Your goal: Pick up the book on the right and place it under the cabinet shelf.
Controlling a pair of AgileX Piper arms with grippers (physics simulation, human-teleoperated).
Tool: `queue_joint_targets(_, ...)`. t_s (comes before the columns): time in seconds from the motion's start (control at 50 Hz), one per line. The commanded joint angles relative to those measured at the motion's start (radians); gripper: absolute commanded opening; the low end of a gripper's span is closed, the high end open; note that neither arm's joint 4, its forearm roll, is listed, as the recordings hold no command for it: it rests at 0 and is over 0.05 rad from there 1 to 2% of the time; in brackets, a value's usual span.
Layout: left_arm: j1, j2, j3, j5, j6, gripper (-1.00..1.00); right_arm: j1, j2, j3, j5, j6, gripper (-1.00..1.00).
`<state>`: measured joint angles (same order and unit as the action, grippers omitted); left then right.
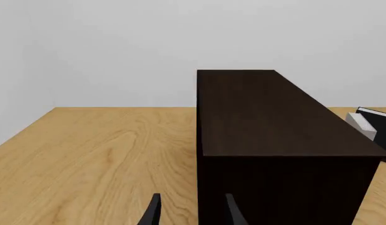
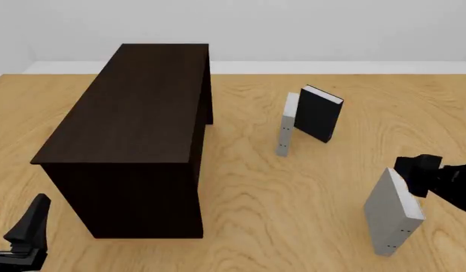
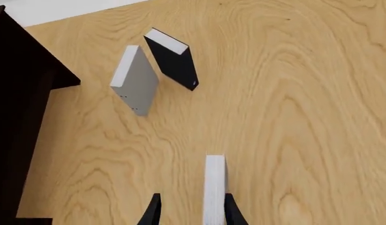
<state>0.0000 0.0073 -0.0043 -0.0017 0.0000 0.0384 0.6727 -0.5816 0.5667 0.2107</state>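
Note:
The book (image 2: 391, 218) is thick and light grey with white page edges, and it stands upright on the table at the right. My right gripper (image 2: 411, 177) is at its top edge. In the right wrist view the book (image 3: 214, 187) sits between the spread fingers of the right gripper (image 3: 191, 213), close to one finger and apart from the other, so the gripper is open. The cabinet shelf (image 2: 135, 107) is a large, very dark wooden box on the left and also shows as the cabinet shelf (image 3: 18, 93). My left gripper (image 2: 17, 232) is open near its front corner; the left gripper (image 1: 191, 215) faces the cabinet shelf (image 1: 268, 117).
A slim pale grey book (image 2: 286, 133) and a black book (image 2: 318, 113) stand side by side in the middle of the table, between the cabinet and the right book. In the right wrist view the pale grey book (image 3: 135, 82) and the black book (image 3: 174, 61) lie beyond the gripper.

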Motion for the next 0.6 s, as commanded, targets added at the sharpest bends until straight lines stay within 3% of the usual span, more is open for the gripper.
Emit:
queue_joint_targets(0.02,0.000,0.000,0.000,0.000,0.000,1.00,0.016,0.047,0.068,-0.057,0.025,1.00)
queue_joint_targets(0.6,0.000,0.000,0.000,0.000,0.000,1.00,-0.021,0.153,0.198,-0.203,0.005,1.00)
